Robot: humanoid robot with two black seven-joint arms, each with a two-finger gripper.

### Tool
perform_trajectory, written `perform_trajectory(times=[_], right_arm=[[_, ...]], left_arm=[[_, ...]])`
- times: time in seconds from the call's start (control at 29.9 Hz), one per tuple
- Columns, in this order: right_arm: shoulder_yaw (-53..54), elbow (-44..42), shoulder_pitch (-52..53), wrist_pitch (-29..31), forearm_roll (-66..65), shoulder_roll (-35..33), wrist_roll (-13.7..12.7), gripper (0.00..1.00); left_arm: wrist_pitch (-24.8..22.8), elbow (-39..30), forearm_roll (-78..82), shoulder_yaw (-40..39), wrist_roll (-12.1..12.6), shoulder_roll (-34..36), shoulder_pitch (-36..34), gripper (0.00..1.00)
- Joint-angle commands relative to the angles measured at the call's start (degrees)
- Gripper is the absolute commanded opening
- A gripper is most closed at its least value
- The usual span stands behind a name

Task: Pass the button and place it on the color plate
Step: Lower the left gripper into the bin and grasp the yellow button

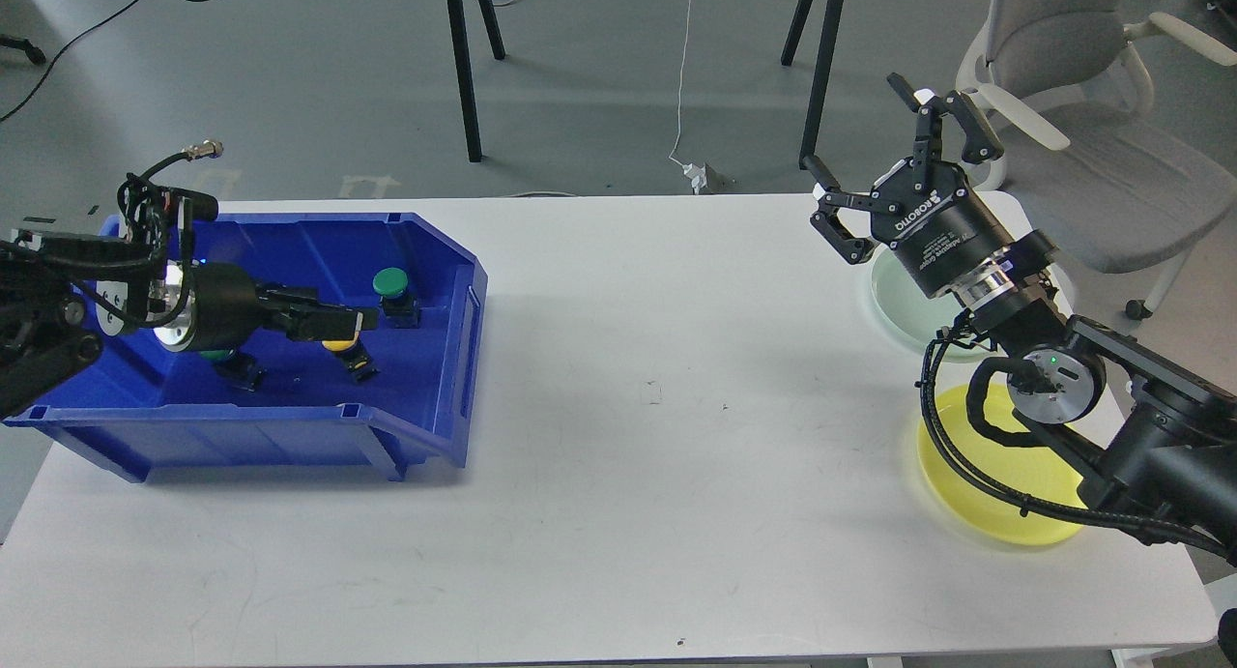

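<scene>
Resting in the blue bin (425, 262) at nine o'clock, a yellow-capped button (341, 345) sits at the left gripper (359, 320), jaws unreadable. Right gripper (894, 156) gapes at two o'clock over the white table (618, 436); grey floor beyond.

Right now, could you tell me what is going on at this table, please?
The left gripper is reaching into the blue bin, its fingers at a yellow button; whether it has gripped it I cannot tell. A green button stands further back in the bin. The right gripper waits open and raised above the pale green plate, with the yellow plate nearer me.
</scene>
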Motion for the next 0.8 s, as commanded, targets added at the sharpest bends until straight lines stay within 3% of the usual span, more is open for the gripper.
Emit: perform_trajectory(times=[0.0,0.77], right_arm=[[0.1,0.1,-0.1,0.0,0.0,0.1,0.0,0.99],[0.3,0.2,-0.9,0.0,0.0,0.1,0.0,0.99]], left_arm=[[0.1,1.1,0.1,0.0,0.0,-0.5,0.3,1.0],[1.5,12.0,1.3,0.1,0.0,-7.8,3.6,0.99]])
